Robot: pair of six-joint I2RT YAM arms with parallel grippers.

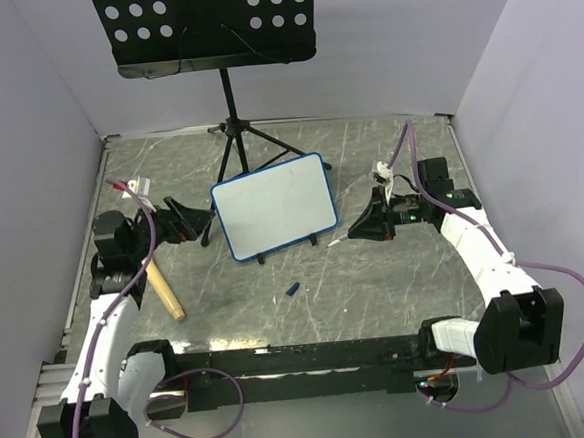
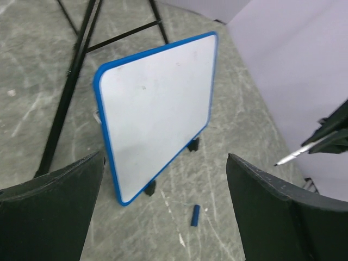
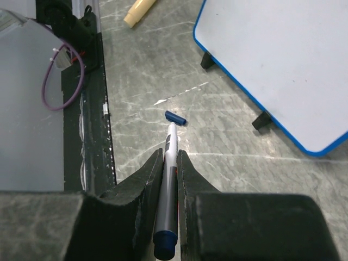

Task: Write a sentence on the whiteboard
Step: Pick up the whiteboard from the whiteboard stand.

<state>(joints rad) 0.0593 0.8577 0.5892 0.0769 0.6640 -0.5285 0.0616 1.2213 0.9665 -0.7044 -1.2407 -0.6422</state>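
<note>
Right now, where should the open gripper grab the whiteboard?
Probably on the whiteboard, at the blue frame edge facing the open left gripper, coming from that side. It is thin and stands tilted on small black feet, so the gripper can pinch front and back there; its face looks too wide.

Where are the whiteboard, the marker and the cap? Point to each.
whiteboard [image 1: 273, 206]: top view, middle of its white face.
marker [image 3: 172, 142]: right wrist view, pale barrel just behind the tip.
cap [image 3: 175, 117]: right wrist view, middle of the blue cap.
</note>
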